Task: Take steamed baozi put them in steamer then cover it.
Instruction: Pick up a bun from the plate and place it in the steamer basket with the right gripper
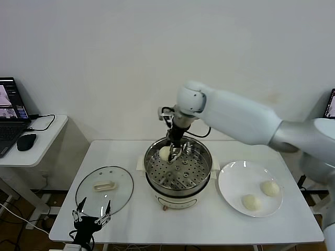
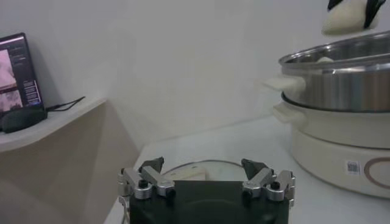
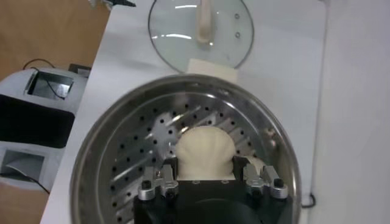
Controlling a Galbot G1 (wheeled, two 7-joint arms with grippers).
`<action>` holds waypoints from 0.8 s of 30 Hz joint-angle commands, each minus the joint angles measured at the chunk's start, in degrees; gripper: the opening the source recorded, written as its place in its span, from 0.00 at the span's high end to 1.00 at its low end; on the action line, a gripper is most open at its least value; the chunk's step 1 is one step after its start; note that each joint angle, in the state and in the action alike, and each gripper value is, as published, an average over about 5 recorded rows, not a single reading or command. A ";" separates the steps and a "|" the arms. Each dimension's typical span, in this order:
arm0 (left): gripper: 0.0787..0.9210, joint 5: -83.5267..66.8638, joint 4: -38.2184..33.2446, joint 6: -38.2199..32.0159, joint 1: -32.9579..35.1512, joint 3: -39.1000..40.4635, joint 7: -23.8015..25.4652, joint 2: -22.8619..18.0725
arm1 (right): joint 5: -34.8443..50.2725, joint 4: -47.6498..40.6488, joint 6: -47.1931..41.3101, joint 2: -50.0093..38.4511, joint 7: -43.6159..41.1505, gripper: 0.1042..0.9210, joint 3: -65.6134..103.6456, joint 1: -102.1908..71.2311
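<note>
My right gripper [image 1: 172, 153] [image 3: 205, 161] is shut on a cream-white baozi [image 1: 165, 152] [image 3: 204, 149] and holds it above the rim of the steel steamer [image 1: 205, 168] [image 3: 91, 152], at its far left side. A sliver of another baozi [image 3: 258, 163] shows beside one finger. Two more baozi [image 1: 270, 188] [image 1: 252, 202] lie on the white plate [image 1: 235, 180]. The glass cover [image 1: 118, 194] [image 3: 177, 24] lies flat on the table, left of the steamer. My left gripper [image 1: 93, 213] [image 2: 203, 164] rests open at the table's front left edge, just in front of the cover.
The steamer sits on a cream pot base [image 2: 341, 152] with side handles at the table's middle. A side desk [image 1: 47, 130] with a laptop [image 1: 10, 112] and mouse [image 1: 26, 141] stands to the left. The wall is close behind the table.
</note>
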 commanded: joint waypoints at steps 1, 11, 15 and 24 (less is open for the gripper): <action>0.12 -0.11 0.10 0.04 -0.21 0.03 0.05 0.04 | -1.91 -5.03 -0.23 5.18 0.50 0.45 -1.01 -3.17; 0.12 -0.34 0.63 0.07 -0.84 0.21 0.01 0.30 | -4.40 -6.64 -0.11 5.97 1.47 0.45 0.25 -6.50; 0.12 -0.32 0.71 0.07 -0.90 0.30 0.02 0.24 | -4.84 -7.02 -0.06 6.36 1.60 0.45 0.89 -7.05; 0.12 -0.26 0.61 0.09 -0.94 0.49 0.05 0.01 | -4.58 -5.21 -0.14 5.46 2.03 0.37 1.11 -6.64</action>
